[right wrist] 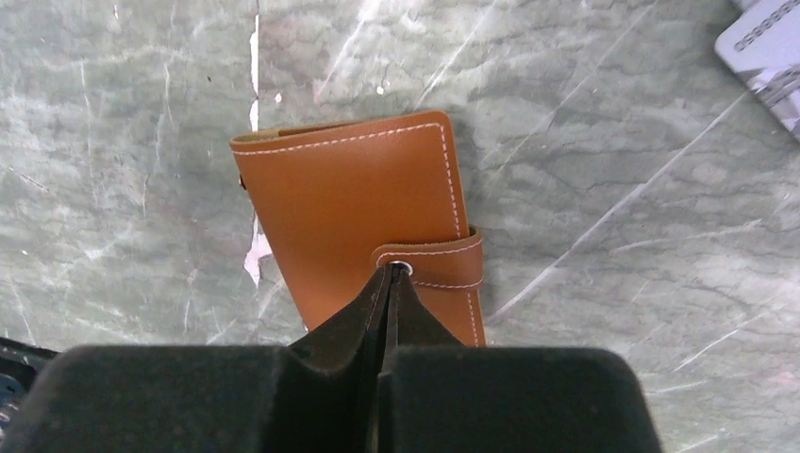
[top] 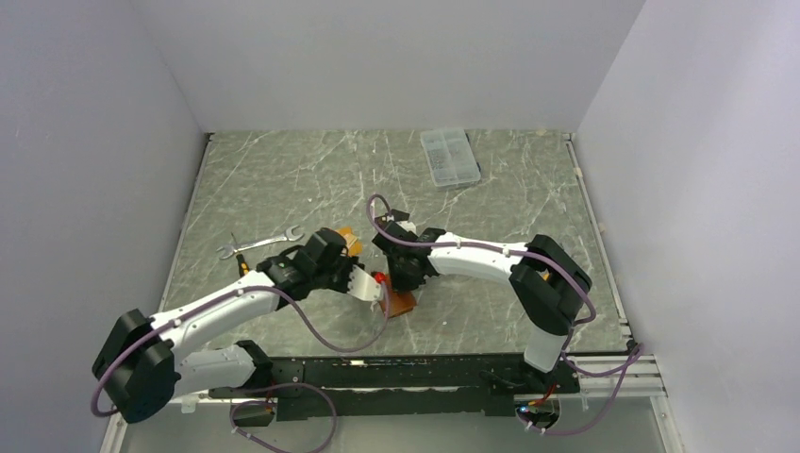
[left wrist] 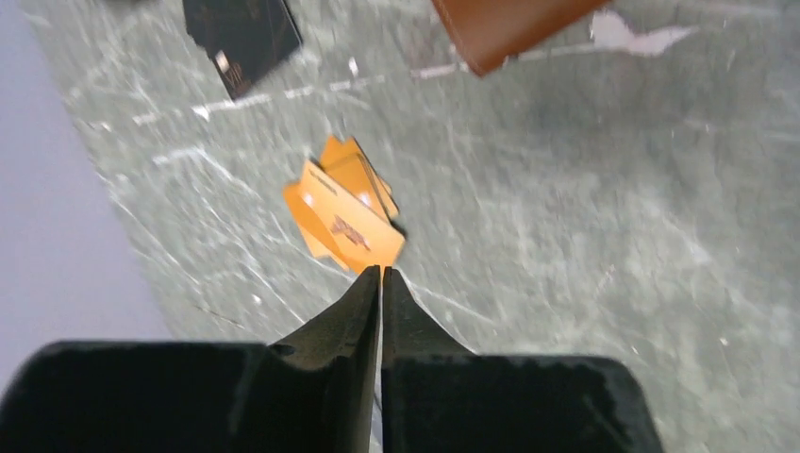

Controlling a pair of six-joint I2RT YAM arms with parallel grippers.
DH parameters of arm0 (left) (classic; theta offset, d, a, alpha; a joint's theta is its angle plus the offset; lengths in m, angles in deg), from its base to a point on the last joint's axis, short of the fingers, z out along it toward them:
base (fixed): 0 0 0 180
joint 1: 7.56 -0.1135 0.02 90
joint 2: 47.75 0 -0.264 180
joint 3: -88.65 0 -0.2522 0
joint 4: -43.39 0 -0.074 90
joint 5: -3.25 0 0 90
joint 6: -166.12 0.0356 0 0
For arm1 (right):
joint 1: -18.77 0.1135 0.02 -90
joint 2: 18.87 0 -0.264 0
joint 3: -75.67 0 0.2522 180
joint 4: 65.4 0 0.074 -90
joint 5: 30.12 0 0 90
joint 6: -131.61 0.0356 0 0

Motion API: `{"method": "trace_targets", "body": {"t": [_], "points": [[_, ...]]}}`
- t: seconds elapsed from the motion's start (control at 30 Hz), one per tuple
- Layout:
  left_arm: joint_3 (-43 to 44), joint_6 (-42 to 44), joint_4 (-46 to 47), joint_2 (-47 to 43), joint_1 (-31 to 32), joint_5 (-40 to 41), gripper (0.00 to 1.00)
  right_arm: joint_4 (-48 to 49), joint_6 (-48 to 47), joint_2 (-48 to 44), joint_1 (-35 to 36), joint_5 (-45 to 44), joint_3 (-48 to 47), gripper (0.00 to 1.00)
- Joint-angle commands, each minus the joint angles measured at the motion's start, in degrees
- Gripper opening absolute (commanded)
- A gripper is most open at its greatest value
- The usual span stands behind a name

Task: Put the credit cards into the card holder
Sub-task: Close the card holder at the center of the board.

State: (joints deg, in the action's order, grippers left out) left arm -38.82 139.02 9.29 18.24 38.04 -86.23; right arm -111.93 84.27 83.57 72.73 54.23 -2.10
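The brown leather card holder (right wrist: 349,203) lies closed on the table, its snap tab fastened. My right gripper (right wrist: 393,271) is shut, its tips resting on the tab's snap. In the top view it (top: 403,274) stands over the holder (top: 404,304). My left gripper (left wrist: 381,272) is nearly shut and holds nothing. A silver-grey card's corner (right wrist: 766,52) appears in the right wrist view. Orange-tan cards (left wrist: 344,212) lie fanned below the left gripper. A black card (left wrist: 241,38) lies further off, beside the holder (left wrist: 509,28).
A clear plastic compartment box (top: 450,157) lies at the back of the marble table. A wrench (top: 259,245) lies left of the left arm. White walls close in the table on the left, right and back.
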Motion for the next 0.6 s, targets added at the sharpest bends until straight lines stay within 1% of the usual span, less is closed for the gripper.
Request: {"method": "trace_targets", "body": {"t": [0.0, 0.2, 0.3, 0.33, 0.37, 0.4, 0.43, 0.53, 0.57], "points": [[3.5, -4.8, -9.5, -4.5, -8.3, -12.3, 0.12, -5.5, 1.0, 8.2, 1.4, -0.9, 5.6, 0.00], [6.8, -7.1, -12.2, -5.8, -20.2, -20.0, 0.17, -5.1, 0.6, 9.5, 1.5, 0.1, 5.6, 0.00], [9.7, -8.0, -13.5, -5.0, -26.7, -24.1, 0.24, -5.3, 0.7, 8.2, 1.5, 0.9, 4.1, 0.00], [11.2, -8.7, -14.1, -4.6, -29.0, -25.7, 0.35, -5.4, 0.8, 7.3, 1.5, 0.9, 3.4, 0.00], [13.3, -9.4, -15.6, -3.8, -31.4, -27.7, 0.50, -5.5, 0.9, 6.2, 1.5, 1.0, 2.6, 0.00], [15.6, -10.1, -17.2, -2.6, -33.6, -29.8, 0.91, -5.5, 1.1, 5.0, 1.5, 0.9, 1.7, 0.00], [18.4, -11.3, -18.9, -1.3, -35.8, -31.6, 0.98, -5.5, 1.4, 3.8, 1.5, 0.9, 0.6, 0.01], [26.2, -15.9, -23.2, 1.8, -42.8, -39.3, 0.99, -4.6, 1.9, 0.2, 1.6, 1.1, -3.9, 0.08], [28.0, -17.8, -23.4, 2.2, -44.7, -41.0, 0.99, -4.2, 2.2, -0.7, 1.6, 1.3, -5.2, 0.13]]}}
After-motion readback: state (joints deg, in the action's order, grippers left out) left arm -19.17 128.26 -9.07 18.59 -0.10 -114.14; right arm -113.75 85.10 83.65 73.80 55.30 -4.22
